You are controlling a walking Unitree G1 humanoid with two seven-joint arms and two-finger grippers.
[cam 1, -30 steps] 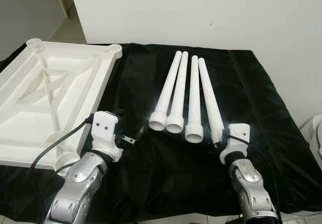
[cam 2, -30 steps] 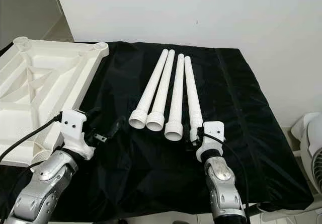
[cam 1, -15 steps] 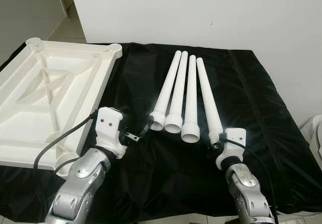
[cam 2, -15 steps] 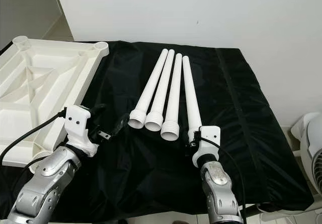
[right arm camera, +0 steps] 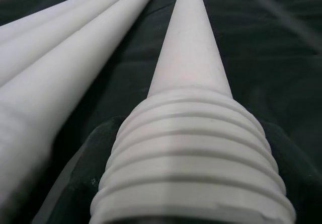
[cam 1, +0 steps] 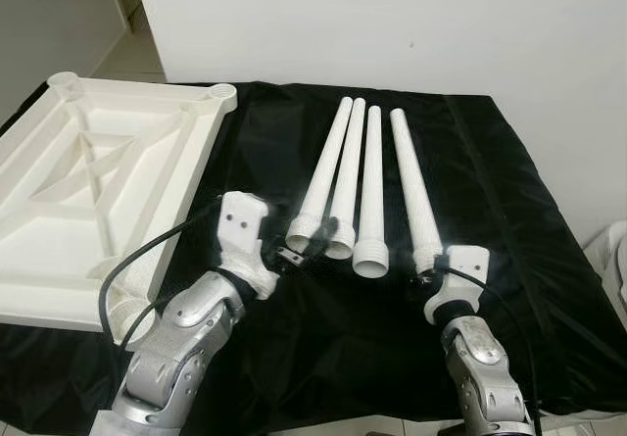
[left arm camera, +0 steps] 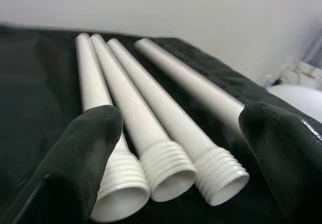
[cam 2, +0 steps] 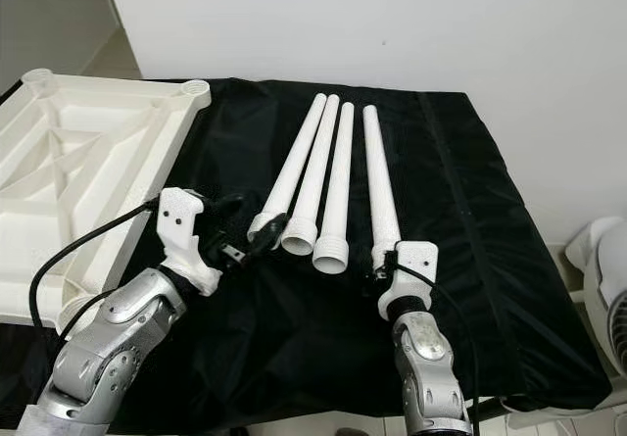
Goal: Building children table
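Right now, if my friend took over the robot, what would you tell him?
Right claw: shut on the threaded end of the rightmost leg, set apart from the others.
Left claw: open, at the threaded ends of the other three legs, holding nothing.
Tabletop: upside down on the black cloth, left of the legs, corner sockets showing.
Done: one leg gripped.
Left: screw all four legs into the sockets.

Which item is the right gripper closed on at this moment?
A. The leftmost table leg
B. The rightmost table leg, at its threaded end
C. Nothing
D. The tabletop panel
B: the right gripper sits at the near end of the rightmost leg, and the right wrist view shows its fingers cradling the threaded end.
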